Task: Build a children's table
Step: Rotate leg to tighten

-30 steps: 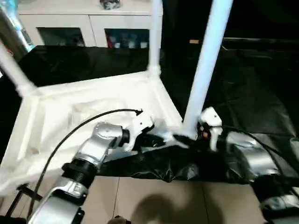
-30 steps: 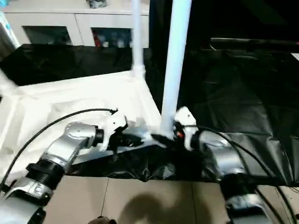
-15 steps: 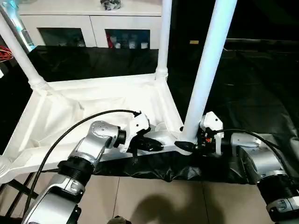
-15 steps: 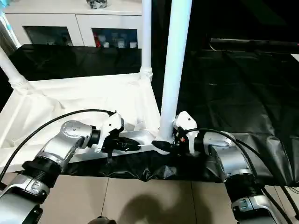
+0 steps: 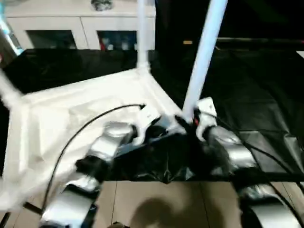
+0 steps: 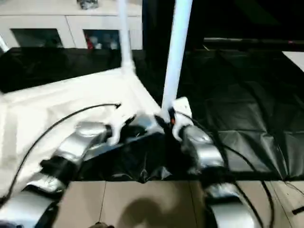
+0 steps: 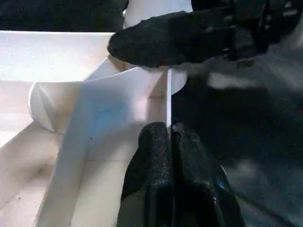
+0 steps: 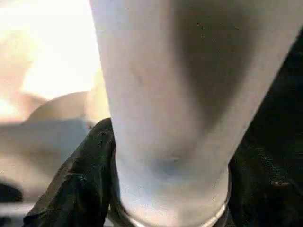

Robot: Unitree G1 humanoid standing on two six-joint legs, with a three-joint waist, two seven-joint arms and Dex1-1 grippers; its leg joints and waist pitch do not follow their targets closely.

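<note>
reading no labels or writing anywhere. your table [image 5: 71,109] lies upside down on black sheet [image 5: 266,95], legs up, tan floor tiles [image 5: 156,204] near, white cabinet [image 5: 61,28] behind. left gripper [image 7: 169,135] pinched on table rim; right gripper [image 8: 165,189] straddles near leg [image 8: 165,94].

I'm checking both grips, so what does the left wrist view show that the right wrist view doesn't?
Left wrist view alone: the left gripper, its fingers pinched shut on a thin wall of the tabletop's ribbed underside, with a finger of the other gripper crossing beyond. Right wrist view alone: the right gripper, a finger on each side of a white table leg just above its base. Both share the upturned white table at that corner socket.
</note>
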